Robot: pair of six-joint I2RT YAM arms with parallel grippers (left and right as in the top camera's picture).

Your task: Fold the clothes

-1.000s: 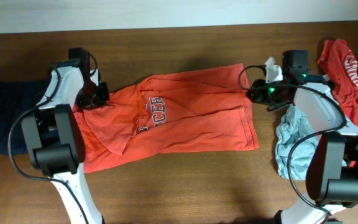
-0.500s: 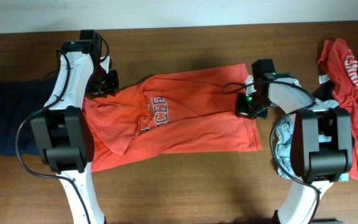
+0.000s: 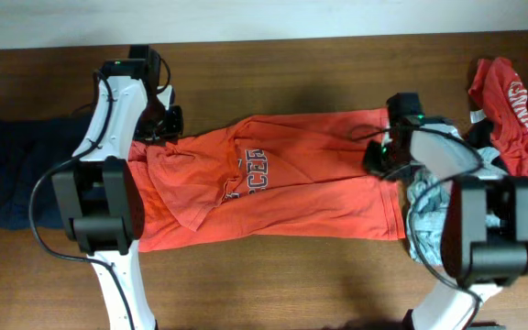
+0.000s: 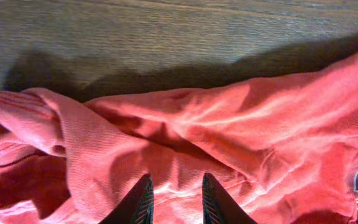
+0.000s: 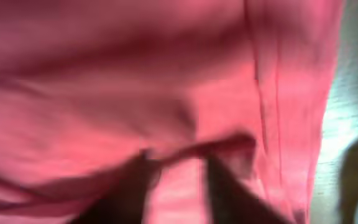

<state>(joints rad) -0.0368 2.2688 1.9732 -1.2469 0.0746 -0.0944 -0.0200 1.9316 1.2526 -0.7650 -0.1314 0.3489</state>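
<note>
An orange T-shirt [image 3: 282,188] lies spread lengthwise across the middle of the wooden table [image 3: 273,284], its printed lettering face up and its cloth creased, with a fold running down its left half. The left gripper [image 3: 165,124] sits at the shirt's upper left end, toward the far edge of the table. In the left wrist view its fingers [image 4: 143,200] stand only narrowly apart with orange cloth filling the gap (whether the cloth is actually pinched cannot be told from here). The right gripper [image 3: 380,158] is at the shirt's right end, near the hem. The right wrist view is blurred, but a raised ridge of orange cloth bunches between the two fingertips, which are still slightly open and not yet closed on the fabric. A dark navy garment [image 3: 7,179] lies flat by the table's left edge, partly under the left arm. A red garment [image 3: 511,101] is heaped in the far right corner, and a pale blue garment [image 3: 424,215] is crumpled near the right edge, just beside the shirt's hem.
</note>
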